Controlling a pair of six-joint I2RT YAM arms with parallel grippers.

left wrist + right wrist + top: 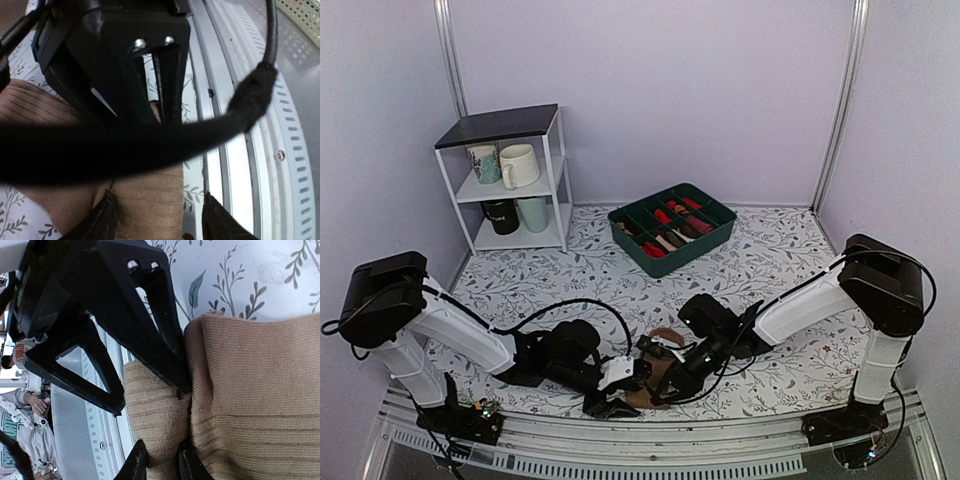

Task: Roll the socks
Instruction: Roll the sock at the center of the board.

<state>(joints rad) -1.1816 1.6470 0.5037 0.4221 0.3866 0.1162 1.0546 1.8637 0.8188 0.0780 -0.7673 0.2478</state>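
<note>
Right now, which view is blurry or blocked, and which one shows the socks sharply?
Left wrist: a black cable close to the lens is badly out of focus and hides part of the socks. Right wrist: sharp, even light, knit ribs clear. Top external: soft even light, no glare, socks small.

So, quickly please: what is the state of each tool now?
Left tool: open, astride the tan socks.
Right tool: part open, around the tan socks.
</note>
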